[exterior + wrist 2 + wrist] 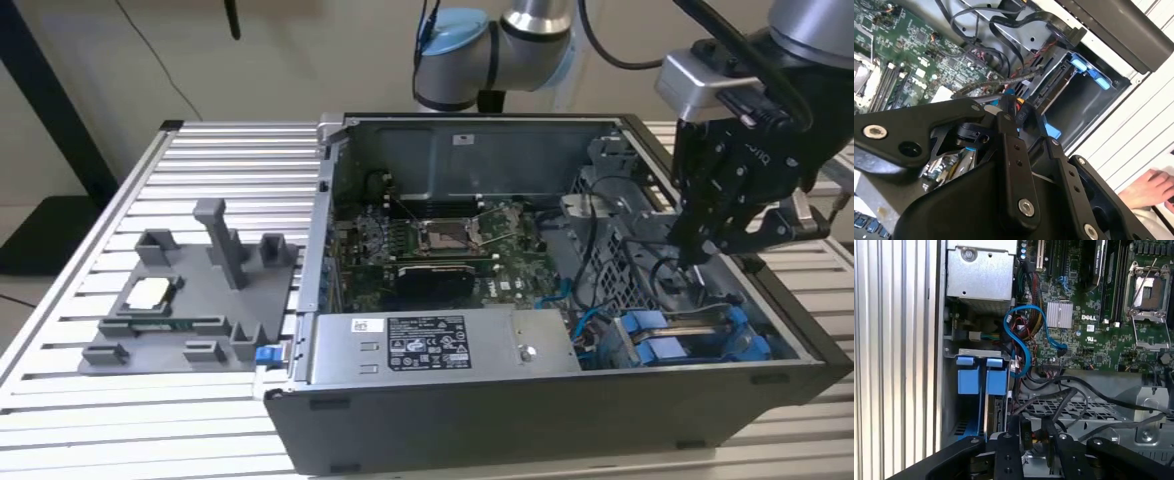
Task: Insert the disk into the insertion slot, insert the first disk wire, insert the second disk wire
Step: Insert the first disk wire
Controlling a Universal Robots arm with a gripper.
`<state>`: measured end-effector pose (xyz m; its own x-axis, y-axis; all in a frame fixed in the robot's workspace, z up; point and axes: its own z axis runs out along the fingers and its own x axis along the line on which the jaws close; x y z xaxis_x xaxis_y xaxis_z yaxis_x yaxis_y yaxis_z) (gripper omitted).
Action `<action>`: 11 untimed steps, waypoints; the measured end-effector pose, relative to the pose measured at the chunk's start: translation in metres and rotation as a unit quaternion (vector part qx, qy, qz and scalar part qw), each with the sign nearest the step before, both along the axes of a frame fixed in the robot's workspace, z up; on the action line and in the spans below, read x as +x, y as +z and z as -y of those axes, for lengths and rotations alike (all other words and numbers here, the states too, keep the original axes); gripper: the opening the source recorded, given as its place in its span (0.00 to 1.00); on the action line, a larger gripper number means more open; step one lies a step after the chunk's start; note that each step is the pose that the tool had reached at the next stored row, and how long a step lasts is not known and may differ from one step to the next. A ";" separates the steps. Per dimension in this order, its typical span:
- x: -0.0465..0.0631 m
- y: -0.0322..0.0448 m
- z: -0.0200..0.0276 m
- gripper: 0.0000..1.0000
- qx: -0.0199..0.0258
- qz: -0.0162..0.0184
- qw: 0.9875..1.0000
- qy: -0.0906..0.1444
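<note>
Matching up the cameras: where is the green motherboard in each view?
Exterior view: motherboard on the case floor, beyond the silver power supply.
Second wrist view: motherboard beside the black cables.
First wrist view: motherboard beside the looped blue cable.
Shared landmark: its CPU socket.

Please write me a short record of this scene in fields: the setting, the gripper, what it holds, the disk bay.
Setting: open dark grey computer case on a slatted aluminium table
Gripper: black gripper reaching into the case at the exterior view's right
Holds: shut on a black wire plug
Disk bay: two bright blue plastic carriers seated side by side in the dark grey metal drive cage
Nearby: curled blue cable beside the green motherboard
Person: a hand outside the case
</note>
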<state>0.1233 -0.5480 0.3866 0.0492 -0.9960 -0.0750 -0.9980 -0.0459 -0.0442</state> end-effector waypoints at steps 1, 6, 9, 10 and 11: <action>0.000 0.0000 0.0000 0.32 0.000 0.000 1.000 0.000; 0.000 0.0066 0.0001 0.32 0.000 -0.001 1.000 0.000; 0.000 0.0085 0.0002 0.32 0.000 -0.001 1.000 0.000; 0.000 0.0083 0.0003 0.32 -0.001 -0.001 1.000 0.000; 0.000 0.0081 0.0004 0.32 -0.002 -0.001 1.000 0.000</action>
<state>0.1233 -0.5485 0.3946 0.0494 -0.9962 -0.0718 -0.9980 -0.0464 -0.0425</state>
